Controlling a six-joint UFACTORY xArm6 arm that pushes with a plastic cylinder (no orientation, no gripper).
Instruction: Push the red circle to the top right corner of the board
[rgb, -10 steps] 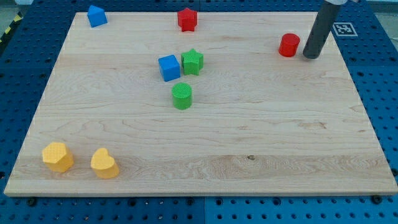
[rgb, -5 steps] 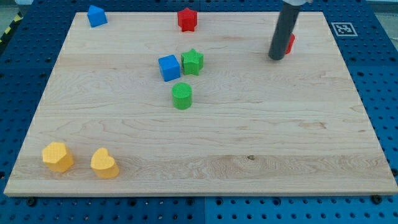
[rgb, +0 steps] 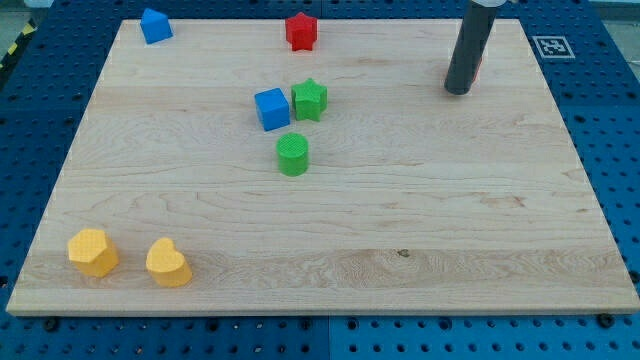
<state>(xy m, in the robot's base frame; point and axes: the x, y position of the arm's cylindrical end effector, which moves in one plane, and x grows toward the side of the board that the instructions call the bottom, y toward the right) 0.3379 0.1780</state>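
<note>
The red circle (rgb: 476, 67) is near the board's top right and almost wholly hidden behind my rod; only a thin red sliver shows at the rod's right edge. My tip (rgb: 458, 91) rests on the board at the circle's lower left side, touching or very close to it. The board's top right corner (rgb: 520, 22) lies up and to the right of the circle.
A red block (rgb: 301, 31) sits at the top middle and a blue block (rgb: 154, 25) at the top left. A blue cube (rgb: 271, 109), a green star (rgb: 310, 100) and a green cylinder (rgb: 293, 155) cluster mid-board. Two yellow blocks (rgb: 92, 251) (rgb: 167, 263) lie bottom left.
My tip swung from the circle's right side over to its left, then shifted a little right. The red circle has moved slightly right and is now hidden behind the rod.
</note>
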